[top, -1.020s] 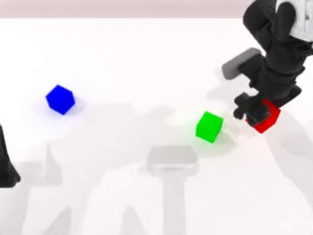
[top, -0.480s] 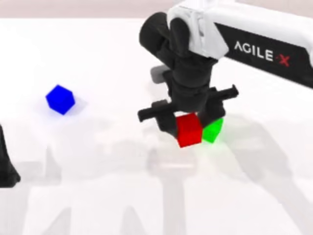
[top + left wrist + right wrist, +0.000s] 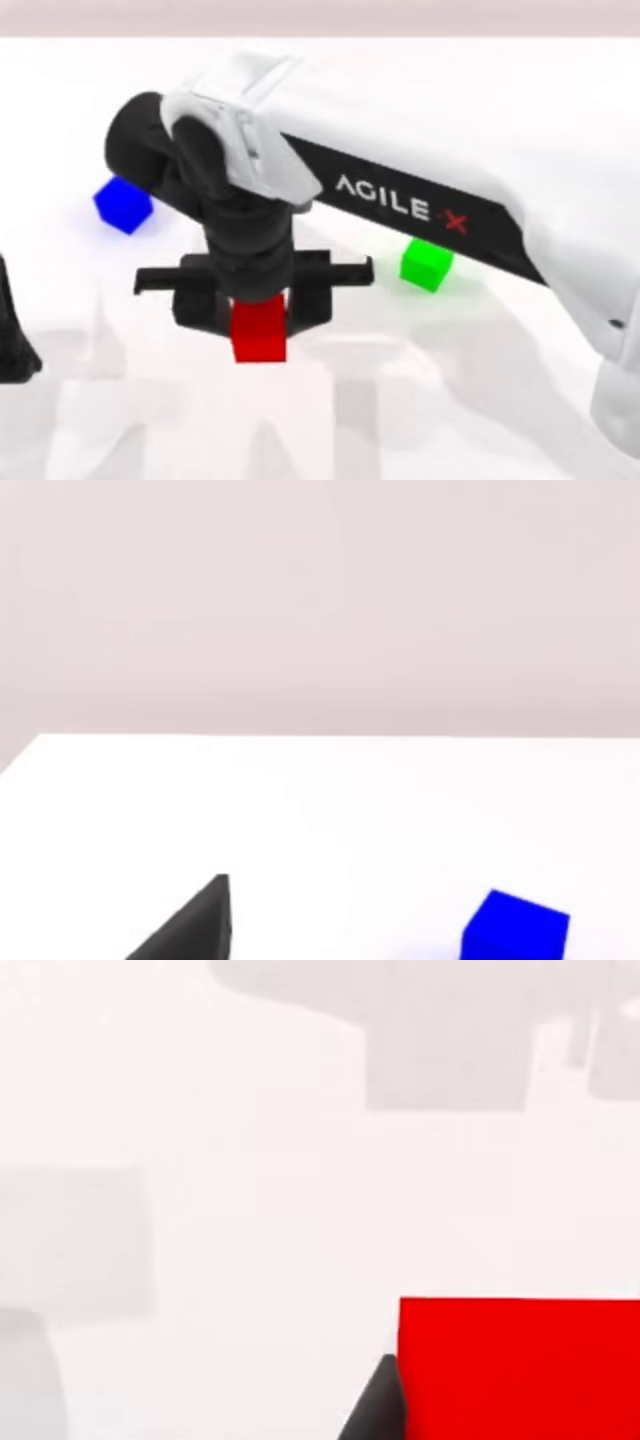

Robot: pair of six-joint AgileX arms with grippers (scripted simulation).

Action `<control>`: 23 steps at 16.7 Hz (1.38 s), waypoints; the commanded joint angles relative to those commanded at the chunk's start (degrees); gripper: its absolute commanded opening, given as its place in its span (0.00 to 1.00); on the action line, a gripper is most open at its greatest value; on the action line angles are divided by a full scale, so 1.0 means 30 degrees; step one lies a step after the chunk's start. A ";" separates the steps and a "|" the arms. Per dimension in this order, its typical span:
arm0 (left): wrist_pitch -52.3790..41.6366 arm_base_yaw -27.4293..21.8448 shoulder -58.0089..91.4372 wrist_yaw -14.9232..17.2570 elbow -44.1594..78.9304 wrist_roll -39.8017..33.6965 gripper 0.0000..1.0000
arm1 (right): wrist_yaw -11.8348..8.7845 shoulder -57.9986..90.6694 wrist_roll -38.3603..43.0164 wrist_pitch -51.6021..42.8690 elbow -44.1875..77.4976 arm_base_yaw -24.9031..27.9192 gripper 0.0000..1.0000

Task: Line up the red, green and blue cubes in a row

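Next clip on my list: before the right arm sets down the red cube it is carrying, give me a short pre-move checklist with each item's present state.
1. Grip: the right gripper is shut on the small bright red cube: ok.
2. Drop zone: the white table around the red cube shows nothing in the way: ok.
3. Row partners: the small bright green cube lies to the top view's right and the small bright blue cube to its left, both apart from the gripper: ok.
4. Height of the red cube above the table: cannot tell.
5. Left arm parked at the table's left edge, out of the path: ok.
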 joint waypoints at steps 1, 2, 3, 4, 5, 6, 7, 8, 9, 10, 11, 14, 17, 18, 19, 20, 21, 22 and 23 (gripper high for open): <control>0.0000 0.0000 0.0000 0.0000 0.0000 0.0000 1.00 | 0.0034 0.0029 0.0404 -0.0049 0.0208 0.0238 0.00; 0.0000 0.0000 0.0000 0.0000 0.0000 0.0000 1.00 | 0.0053 0.0039 0.0612 -0.0071 0.0314 0.0363 0.00; 0.0000 0.0000 0.0000 0.0000 0.0000 0.0000 1.00 | 0.0055 0.0040 0.0633 -0.0074 0.0325 0.0376 0.00; 0.0000 0.0000 0.0000 0.0000 0.0000 0.0000 1.00 | 0.0055 0.0040 0.0633 -0.0074 0.0325 0.0376 0.00; 0.0000 0.0000 0.0000 0.0000 0.0000 0.0000 1.00 | 0.0055 0.0040 0.0633 -0.0074 0.0325 0.0376 0.00; 0.0000 0.0000 0.0000 0.0000 0.0000 0.0000 1.00 | 0.0015 -0.0029 0.0643 -0.0034 0.0272 0.0297 0.00; 0.0000 0.0000 0.0000 0.0000 0.0000 0.0000 1.00 | 0.0016 -0.0034 0.0626 0.0028 0.0209 0.0307 0.00; 0.0000 0.0000 0.0000 0.0000 0.0000 0.0000 1.00 | 0.0021 -0.0031 0.0602 0.0288 -0.0052 0.0322 0.00; 0.0000 0.0000 0.0000 0.0000 0.0000 0.0000 1.00 | 0.0029 -0.0004 0.0610 0.0748 -0.0503 0.0324 0.00; 0.0000 0.0000 0.0000 0.0000 0.0000 0.0000 1.00 | 0.0037 0.0050 0.0638 0.1408 -0.1091 0.0317 0.00; 0.0000 0.0000 0.0000 0.0000 0.0000 0.0000 1.00 | 0.0041 0.0116 0.0657 0.2245 -0.1781 0.0320 0.00; 0.0000 0.0000 0.0000 0.0000 0.0000 0.0000 1.00 | 0.0052 0.0362 0.0677 0.4422 -0.3759 0.0388 0.00; 0.0000 0.0000 0.0000 0.0000 0.0000 0.0000 1.00 | 0.0061 0.0470 0.0692 0.4908 -0.4228 0.0431 0.00; 0.0000 0.0000 0.0000 0.0000 0.0000 0.0000 1.00 | 0.0061 0.0470 0.0692 0.4908 -0.4228 0.0431 0.00; 0.0000 0.0000 0.0000 0.0000 0.0000 0.0000 1.00 | 0.0061 0.0470 0.0692 0.4908 -0.4228 0.0431 0.00; 0.0000 0.0000 0.0000 0.0000 0.0000 0.0000 1.00 | 0.0061 0.0470 0.0692 0.4908 -0.4228 0.0431 0.08; 0.0000 0.0000 0.0000 0.0000 0.0000 0.0000 1.00 | 0.0061 0.0470 0.0692 0.4908 -0.4228 0.0431 0.15; 0.0000 0.0000 0.0000 0.0000 0.0000 0.0000 1.00 | 0.0061 0.0470 0.0692 0.4908 -0.4228 0.0431 0.23; 0.0000 0.0000 0.0000 0.0000 0.0000 0.0000 1.00 | 0.0061 0.0470 0.0692 0.4908 -0.4228 0.0431 0.30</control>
